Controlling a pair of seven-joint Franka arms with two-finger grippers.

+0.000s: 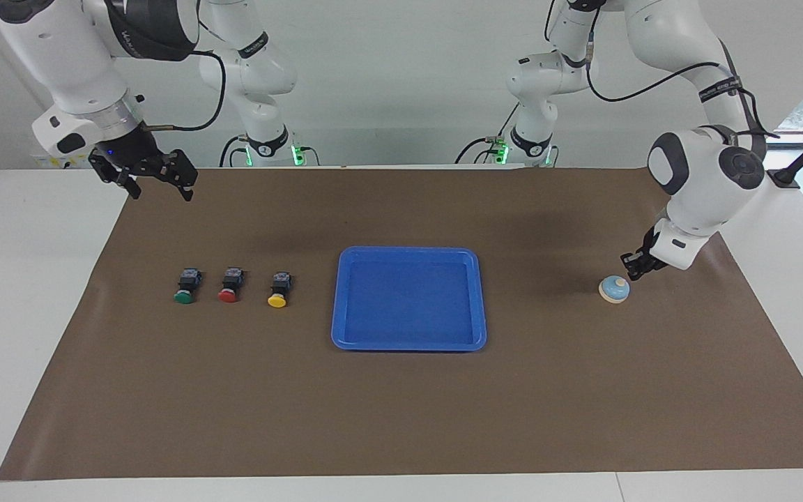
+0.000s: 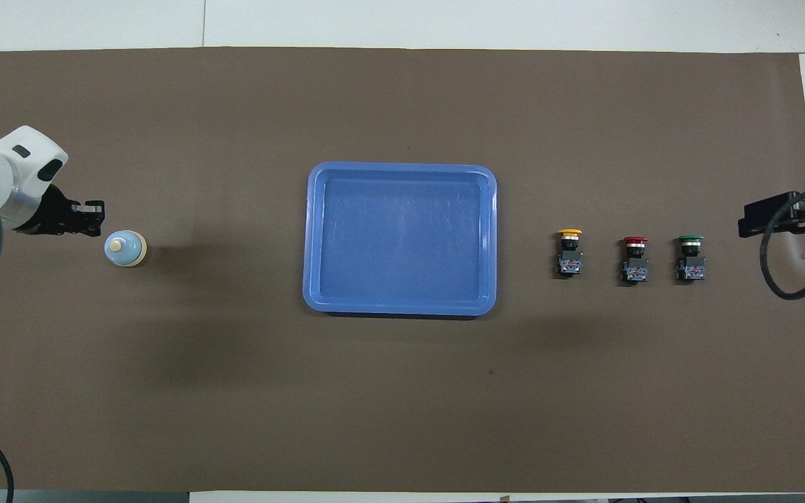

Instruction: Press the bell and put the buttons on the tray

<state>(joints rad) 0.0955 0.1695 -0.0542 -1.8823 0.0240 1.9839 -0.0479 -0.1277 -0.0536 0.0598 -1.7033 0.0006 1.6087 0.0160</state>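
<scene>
Hovering: left fingers pressed together beside bell | right fingers spread, waiting

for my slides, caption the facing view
Shut left gripper beside the bell; three buttons outside the tray.

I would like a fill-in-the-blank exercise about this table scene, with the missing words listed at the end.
1. The button nearest to the tray has a ____ cap.
2. The left gripper, its fingers shut, is beside the ____.
3. The number of buttons lying in the tray is ____.
4. Between the green button and the yellow one stands the ____ button.

Missing words: yellow; bell; zero; red
</scene>
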